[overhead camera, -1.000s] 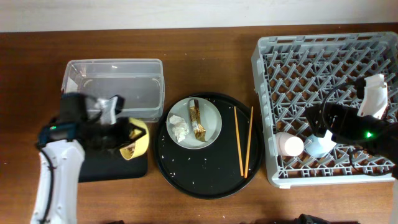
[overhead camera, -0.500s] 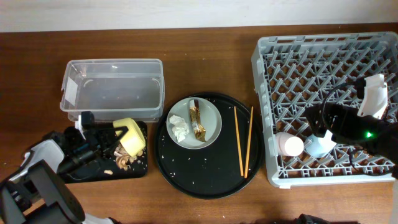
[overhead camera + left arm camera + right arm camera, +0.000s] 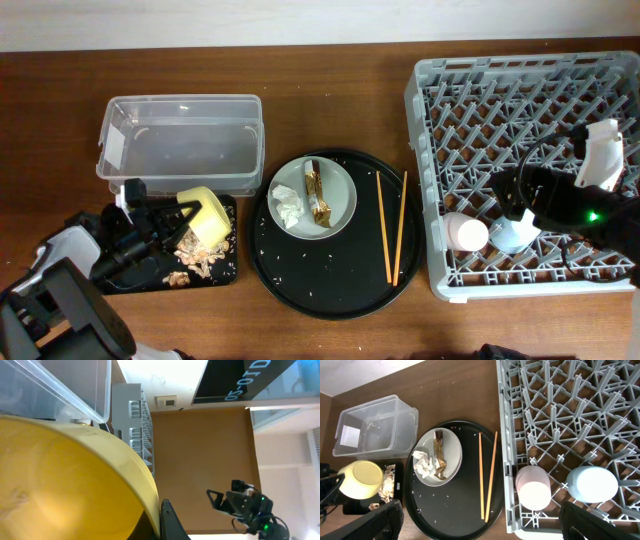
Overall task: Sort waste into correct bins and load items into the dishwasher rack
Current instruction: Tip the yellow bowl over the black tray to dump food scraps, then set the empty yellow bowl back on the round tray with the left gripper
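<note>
My left gripper (image 3: pixel 183 217) is shut on the rim of the yellow bowl (image 3: pixel 205 217), tipped on its side over the shallow black tray (image 3: pixel 145 276); tan food scraps (image 3: pixel 198 261) lie on that tray. The bowl fills the lower left of the left wrist view (image 3: pixel 65 480). The grey-green plate (image 3: pixel 340 190) on the round black tray holds a white tissue (image 3: pixel 288 206) and a brown-gold wrapper (image 3: pixel 316 193). Two chopsticks (image 3: pixel 392 226) lie beside it. The pink cup (image 3: pixel 466 233) and light-blue cup (image 3: pixel 512 234) sit upside down in the dishwasher rack (image 3: pixel 520 90). My right gripper (image 3: pixel 480 520) is open above the rack.
The clear tub (image 3: pixel 182 143) stands behind the shallow black tray, with nothing showing inside it. The large round black tray (image 3: pixel 330 275) carries scattered crumbs. The rack takes up the right side of the table, with the right arm (image 3: pixel 575 205) over it.
My left gripper turned at about the same height over the shallow black tray and tipped the yellow bowl; food scraps now lie on the tray. The right arm has not moved.
</note>
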